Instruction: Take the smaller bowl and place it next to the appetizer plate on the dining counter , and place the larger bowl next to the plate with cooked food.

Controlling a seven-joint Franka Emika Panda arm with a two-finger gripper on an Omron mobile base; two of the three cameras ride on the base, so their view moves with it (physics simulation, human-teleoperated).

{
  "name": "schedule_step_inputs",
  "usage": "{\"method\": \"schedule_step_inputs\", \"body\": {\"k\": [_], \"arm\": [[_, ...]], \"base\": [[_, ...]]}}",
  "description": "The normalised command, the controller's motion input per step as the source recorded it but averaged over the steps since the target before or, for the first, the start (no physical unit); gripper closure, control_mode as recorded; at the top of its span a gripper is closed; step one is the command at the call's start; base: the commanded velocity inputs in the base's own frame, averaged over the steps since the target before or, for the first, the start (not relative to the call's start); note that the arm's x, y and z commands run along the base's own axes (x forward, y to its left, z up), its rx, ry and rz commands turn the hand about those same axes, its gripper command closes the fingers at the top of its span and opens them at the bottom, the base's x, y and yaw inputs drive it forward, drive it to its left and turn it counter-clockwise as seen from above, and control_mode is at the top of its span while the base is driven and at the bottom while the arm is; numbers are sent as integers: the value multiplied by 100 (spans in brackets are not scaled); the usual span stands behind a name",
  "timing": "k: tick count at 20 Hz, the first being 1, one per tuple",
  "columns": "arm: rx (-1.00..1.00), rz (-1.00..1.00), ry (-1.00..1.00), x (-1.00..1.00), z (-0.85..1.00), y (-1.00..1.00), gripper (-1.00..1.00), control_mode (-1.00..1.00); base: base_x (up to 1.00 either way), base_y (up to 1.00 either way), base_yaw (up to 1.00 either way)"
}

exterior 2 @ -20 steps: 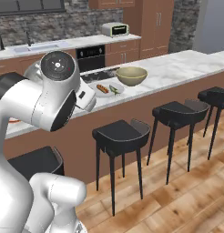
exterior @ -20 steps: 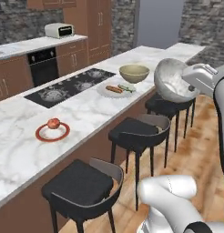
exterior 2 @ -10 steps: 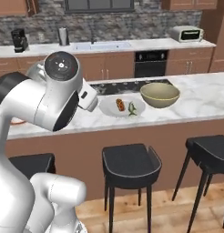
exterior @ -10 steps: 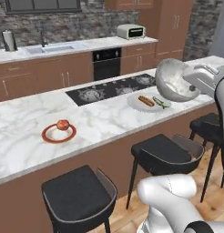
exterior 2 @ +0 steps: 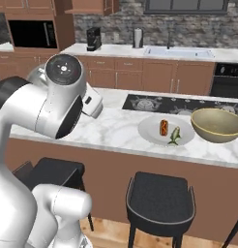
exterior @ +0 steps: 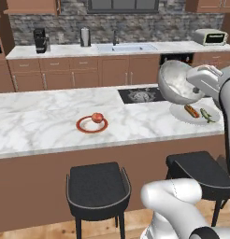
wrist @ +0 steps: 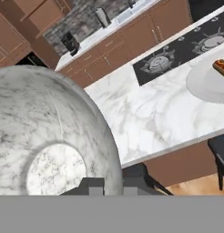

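Gripper (wrist: 113, 184) clamped on the smaller bowl (exterior: 178, 83), tilted, held above the dining counter (exterior: 37, 126) near the plate with cooked food (exterior: 194, 113); appetizer plate (exterior: 92, 124) well apart.

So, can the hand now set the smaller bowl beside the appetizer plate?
Probably yes. The hand holds the smaller bowl in the air above the dining counter; bare marble lies around the appetizer plate, nothing between, though it lies well to the left.

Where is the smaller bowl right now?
In the left base view, the smaller bowl is held tilted in the air by the pincer, above the dining counter, beside the plate with cooked food.
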Motion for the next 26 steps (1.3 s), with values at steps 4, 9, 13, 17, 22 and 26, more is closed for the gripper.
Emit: {"method": "schedule_step_inputs", "body": {"k": [4,9,13,17,22,26], "arm": [[0,3,0,37,-24,6,100,-100],[0,0,1,79,-58,45,100,-100],[-1,7,10,45,-68,37,100,-100],[-8,0,6,0,-11,-1,100,-100],[-13,-1,5,9,-3,0,100,-100],[-10,0,18,24,-2,0,100,-100]], "base": [[46,0,17],[0,0,0],[0,0,0],[0,0,0],[0,0,0],[0,0,0]]}}
